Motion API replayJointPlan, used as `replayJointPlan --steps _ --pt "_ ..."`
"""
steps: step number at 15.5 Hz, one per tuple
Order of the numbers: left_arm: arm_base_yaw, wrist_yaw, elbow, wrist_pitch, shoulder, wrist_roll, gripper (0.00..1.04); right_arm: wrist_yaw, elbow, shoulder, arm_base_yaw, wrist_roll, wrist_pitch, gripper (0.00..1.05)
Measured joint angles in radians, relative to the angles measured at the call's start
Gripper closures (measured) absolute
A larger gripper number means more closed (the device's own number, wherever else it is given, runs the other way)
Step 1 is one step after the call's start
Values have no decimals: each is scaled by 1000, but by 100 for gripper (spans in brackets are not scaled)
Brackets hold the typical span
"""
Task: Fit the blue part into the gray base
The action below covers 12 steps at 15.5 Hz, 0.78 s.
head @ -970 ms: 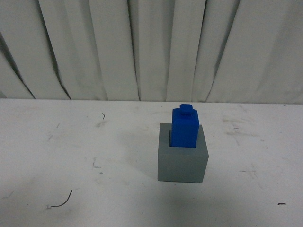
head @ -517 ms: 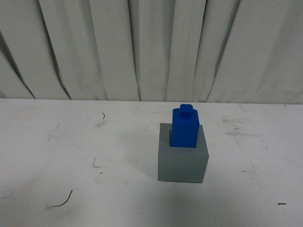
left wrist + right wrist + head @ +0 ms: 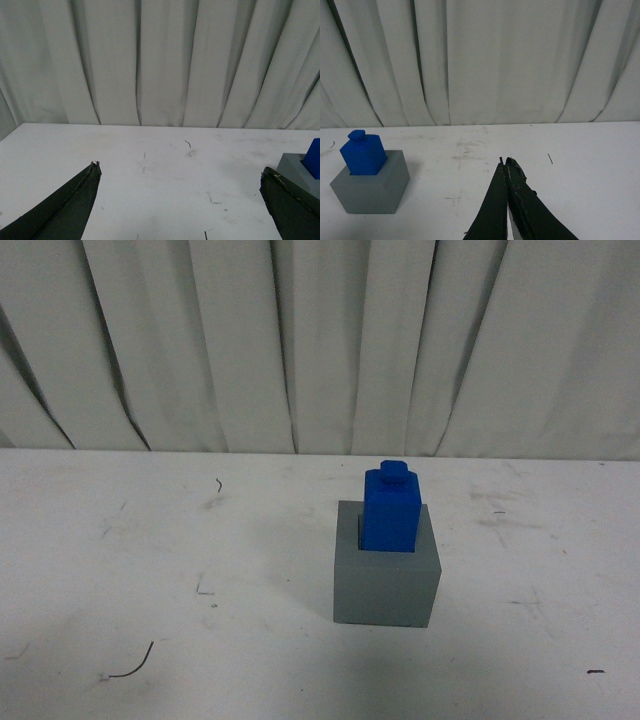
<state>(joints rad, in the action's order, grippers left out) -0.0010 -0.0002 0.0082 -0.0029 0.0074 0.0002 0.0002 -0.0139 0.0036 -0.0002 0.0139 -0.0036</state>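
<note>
The blue part (image 3: 391,510) stands upright in the recess of the gray base (image 3: 386,585), its upper half and knob sticking out above the top face. Neither arm shows in the front view. In the left wrist view my left gripper (image 3: 180,170) is open and empty, its dark fingers wide apart over bare table; the gray base (image 3: 295,167) and a corner of the blue part (image 3: 314,157) show at the frame's edge. In the right wrist view my right gripper (image 3: 505,161) is shut and empty, well away from the base (image 3: 370,187) and blue part (image 3: 364,154).
The white table (image 3: 150,570) is scuffed, with small dark marks (image 3: 130,665). A pleated white curtain (image 3: 300,340) hangs behind the table's far edge.
</note>
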Motion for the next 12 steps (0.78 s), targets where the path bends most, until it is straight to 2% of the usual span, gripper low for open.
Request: replayJointPlan --steps 4,10,11,12 --pt "0 0 0 0 0 0 7 0 0 0 0 0 0 101" --pt "0 0 0 0 0 0 7 0 0 0 0 0 0 28" --pt "0 0 0 0 0 0 7 0 0 0 0 0 0 10" --pt "0 0 0 0 0 0 7 0 0 0 0 -3 0 5"
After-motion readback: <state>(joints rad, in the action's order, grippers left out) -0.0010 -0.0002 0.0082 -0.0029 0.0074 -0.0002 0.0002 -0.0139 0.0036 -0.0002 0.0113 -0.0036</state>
